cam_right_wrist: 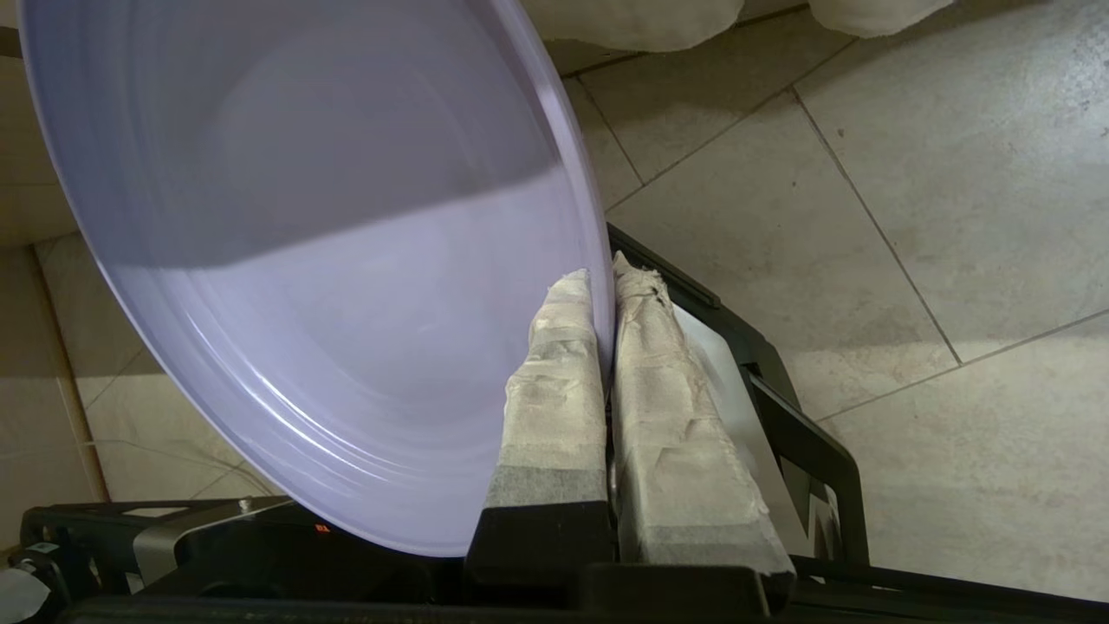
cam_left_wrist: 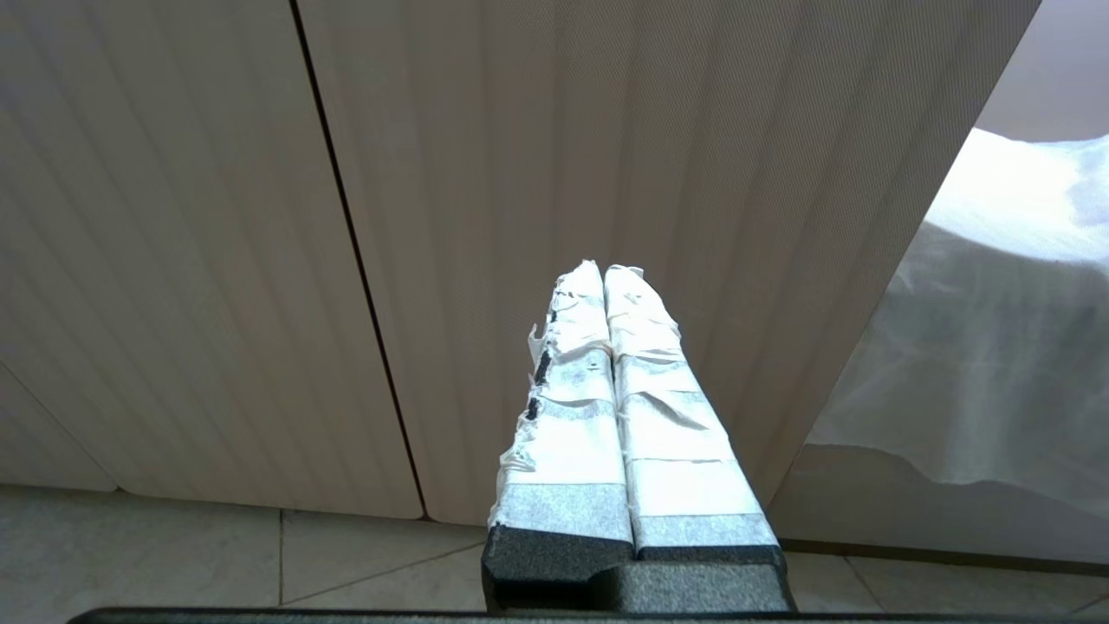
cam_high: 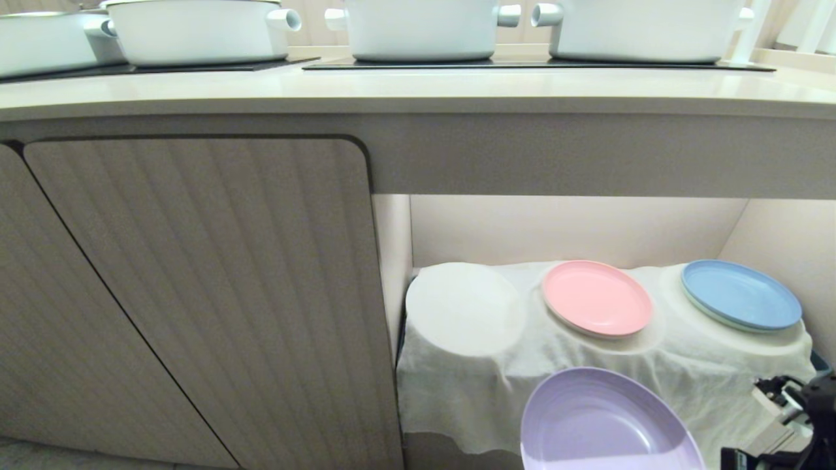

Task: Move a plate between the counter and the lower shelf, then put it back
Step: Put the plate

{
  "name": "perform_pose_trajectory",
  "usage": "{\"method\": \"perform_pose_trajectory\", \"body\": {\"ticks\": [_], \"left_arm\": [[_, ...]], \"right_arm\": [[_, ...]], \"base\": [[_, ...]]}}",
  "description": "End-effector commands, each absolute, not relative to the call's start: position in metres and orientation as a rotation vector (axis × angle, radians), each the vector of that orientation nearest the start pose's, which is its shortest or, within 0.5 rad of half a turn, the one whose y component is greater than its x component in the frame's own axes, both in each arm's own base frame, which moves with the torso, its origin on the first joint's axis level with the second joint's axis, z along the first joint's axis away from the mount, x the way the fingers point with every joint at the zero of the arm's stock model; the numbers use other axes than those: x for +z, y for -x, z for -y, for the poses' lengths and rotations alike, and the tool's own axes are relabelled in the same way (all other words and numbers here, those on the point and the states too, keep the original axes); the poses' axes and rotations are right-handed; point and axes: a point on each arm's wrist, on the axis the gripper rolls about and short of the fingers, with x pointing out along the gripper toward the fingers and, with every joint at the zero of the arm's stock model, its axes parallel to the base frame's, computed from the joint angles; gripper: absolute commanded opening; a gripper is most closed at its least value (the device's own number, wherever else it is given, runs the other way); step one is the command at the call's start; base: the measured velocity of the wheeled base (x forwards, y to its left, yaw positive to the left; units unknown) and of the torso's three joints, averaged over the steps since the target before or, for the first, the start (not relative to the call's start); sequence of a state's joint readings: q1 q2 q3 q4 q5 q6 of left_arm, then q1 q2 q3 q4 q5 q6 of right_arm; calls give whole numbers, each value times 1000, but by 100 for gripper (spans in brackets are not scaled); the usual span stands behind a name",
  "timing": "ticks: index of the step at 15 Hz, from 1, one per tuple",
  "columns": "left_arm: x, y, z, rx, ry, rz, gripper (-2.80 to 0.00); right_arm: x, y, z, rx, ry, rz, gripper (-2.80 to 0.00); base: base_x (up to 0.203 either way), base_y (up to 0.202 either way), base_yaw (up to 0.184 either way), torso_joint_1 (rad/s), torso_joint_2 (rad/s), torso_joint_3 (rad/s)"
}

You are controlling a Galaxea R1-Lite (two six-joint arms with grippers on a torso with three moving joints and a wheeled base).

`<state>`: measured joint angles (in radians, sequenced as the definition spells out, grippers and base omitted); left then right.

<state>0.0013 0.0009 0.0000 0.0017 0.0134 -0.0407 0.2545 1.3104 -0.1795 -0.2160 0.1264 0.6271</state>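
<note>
The lilac plate [cam_high: 607, 424] hangs tilted in the air, low in front of the lower shelf [cam_high: 496, 385] and its rumpled white cloth. My right gripper [cam_right_wrist: 606, 282] is shut on the plate [cam_right_wrist: 329, 260], one taped finger on each side of the rim. Tiled floor lies below it. The shelf's left hump [cam_high: 464, 307] is bare. The counter [cam_high: 418, 91] runs above the recess. My left gripper [cam_left_wrist: 604, 273] is shut on nothing, parked low facing a ribbed cabinet door [cam_left_wrist: 606, 130].
A pink plate [cam_high: 596, 297] sits on the middle hump and a blue plate [cam_high: 740, 294] on the right one. White pots [cam_high: 418, 29] stand on the counter's black cooktop panels. A ribbed cabinet door [cam_high: 196, 294] closes off the left side.
</note>
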Motion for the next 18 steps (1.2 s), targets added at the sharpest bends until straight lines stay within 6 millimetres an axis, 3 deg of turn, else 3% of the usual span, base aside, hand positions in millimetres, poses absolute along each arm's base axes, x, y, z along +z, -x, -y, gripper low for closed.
{"method": "perform_pose_trajectory", "body": {"ticks": [1, 18], "left_arm": [[75, 23, 0, 15, 41, -3, -280], [75, 23, 0, 15, 41, -3, -280]], "right_arm": [[83, -124, -35, 54, -520, -993, -280], [84, -121, -35, 21, -511, -1073, -280]], "base": [[0, 0, 0, 0, 0, 0], [0, 0, 0, 0, 0, 0]]}}
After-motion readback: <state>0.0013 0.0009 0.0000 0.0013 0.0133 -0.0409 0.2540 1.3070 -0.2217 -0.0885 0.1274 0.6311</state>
